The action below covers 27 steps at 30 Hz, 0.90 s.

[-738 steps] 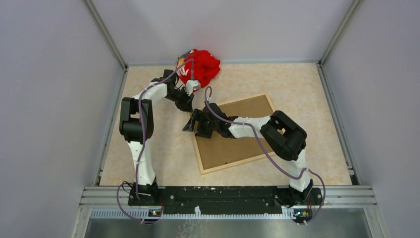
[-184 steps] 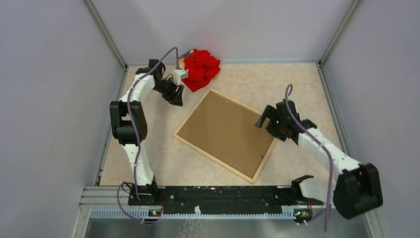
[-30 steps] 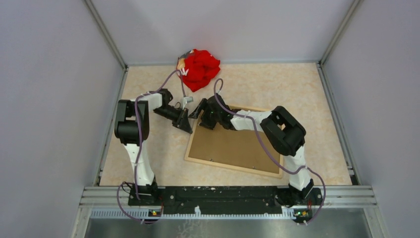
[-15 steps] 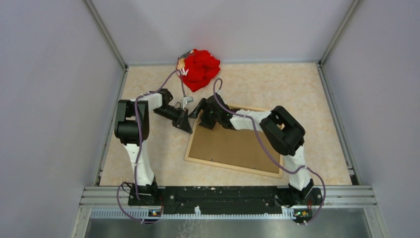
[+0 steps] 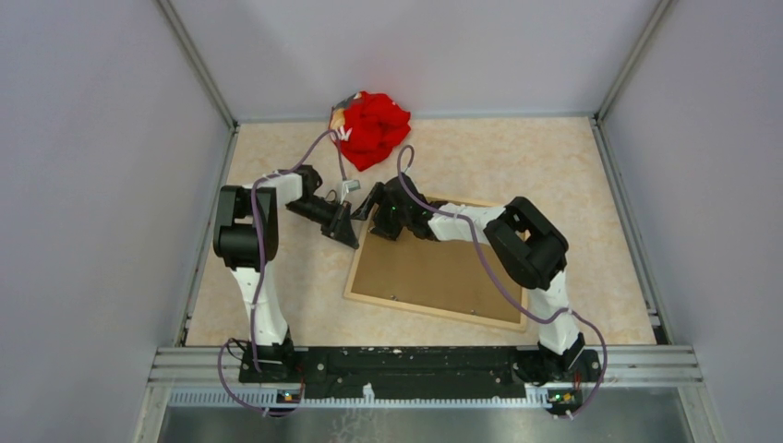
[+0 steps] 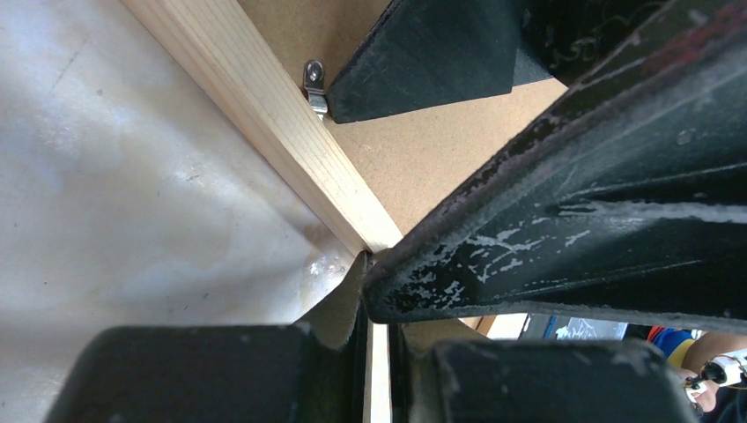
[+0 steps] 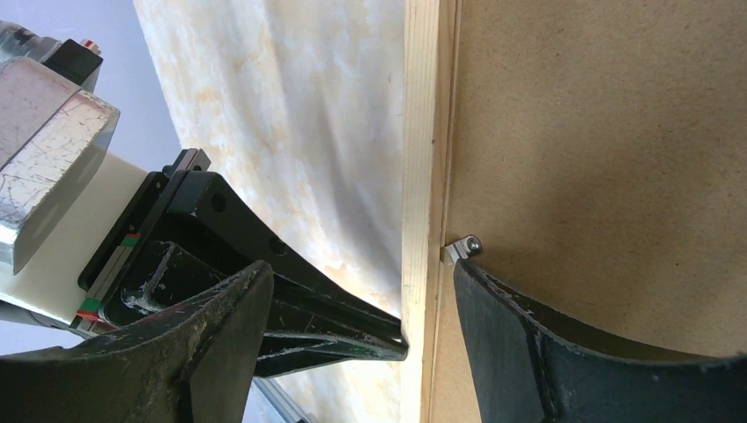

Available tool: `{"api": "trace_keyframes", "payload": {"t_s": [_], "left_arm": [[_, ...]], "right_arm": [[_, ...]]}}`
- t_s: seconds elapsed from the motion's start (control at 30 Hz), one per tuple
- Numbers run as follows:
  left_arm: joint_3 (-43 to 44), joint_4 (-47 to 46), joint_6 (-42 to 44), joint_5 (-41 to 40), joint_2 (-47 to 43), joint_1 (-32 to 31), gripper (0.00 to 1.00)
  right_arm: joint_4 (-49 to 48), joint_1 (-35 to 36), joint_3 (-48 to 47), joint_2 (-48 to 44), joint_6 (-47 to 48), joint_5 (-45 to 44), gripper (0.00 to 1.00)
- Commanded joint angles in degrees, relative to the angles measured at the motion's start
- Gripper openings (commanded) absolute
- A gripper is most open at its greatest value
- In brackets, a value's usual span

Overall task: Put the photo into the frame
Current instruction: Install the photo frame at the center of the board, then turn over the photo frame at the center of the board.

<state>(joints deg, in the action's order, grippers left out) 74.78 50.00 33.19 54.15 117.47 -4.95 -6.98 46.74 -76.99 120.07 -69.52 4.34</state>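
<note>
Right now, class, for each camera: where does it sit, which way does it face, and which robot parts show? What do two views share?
Top external: above, behind the robot, facing down; both arms, the frame, red cloth.
Left wrist: looks along the left gripper at the frame's rail.
Right wrist: looks down past the open right gripper at that rail; left gripper beside.
Shared: both wrist views show the metal clip.

the frame (image 7: 421,132), thin pale wood, lies flat and back-up, skewed, centre-right on the table (image 5: 572,166); a brown backing board (image 7: 599,132) fills it.
</note>
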Motion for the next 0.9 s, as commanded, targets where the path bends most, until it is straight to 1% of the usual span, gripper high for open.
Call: {"api": "trace_keyframes", "payload": {"t_s": [0.0, 0.17, 0.4, 0.53, 0.63, 0.7, 0.8, 0.87], "left_arm": [[-1.13, -2.98, 3.65, -3.09, -0.05, -1.16, 0.11], [-1.3, -3.06, 3.64, -2.88, 0.17, -1.29, 0.11], [-1.26, -3.43, 3.56, -3.29, 0.47, -1.29, 0.11], [-1.21, -3.25, 3.35, -3.05, 0.12, -1.29, 0.11], [-0.17, -2.29, 3.13, -2.93, -0.38, -1.2, 0.12], [1.33, -0.52, 3.39, -2.54, -0.76, -0.89, 0.13], [3.42, 2.12, 4.1, -2.04, -1.85, -0.21, 0.18], [4.06, 3.48, 4.52, -2.08, -2.87, 0.29, 0.26]], "right_arm": [[-2.26, 0.12, -2.24, 4.17, 0.92, -4.07, 0.75], [-2.78, 0.13, -1.88, 4.1, 0.67, -3.75, 0.75], [-4.65, 0.76, 3.3, 0.44, 0.1, -4.07, 0.75], [-5.8, 0.76, 3.0, -0.8, 2.14, -3.88, 0.76], [-6.37, 0.66, 1.82, -3.37, 6.52, -3.49, 0.79], [-5.86, 0.39, 1.19, -6.02, 12.09, -1.84, 0.8], [0.3, 0.02, 1.25, -12.21, 20.19, -0.78, 0.81], [4.77, 0.0, 3.42, -17.27, 25.64, -0.96, 0.82]]}}
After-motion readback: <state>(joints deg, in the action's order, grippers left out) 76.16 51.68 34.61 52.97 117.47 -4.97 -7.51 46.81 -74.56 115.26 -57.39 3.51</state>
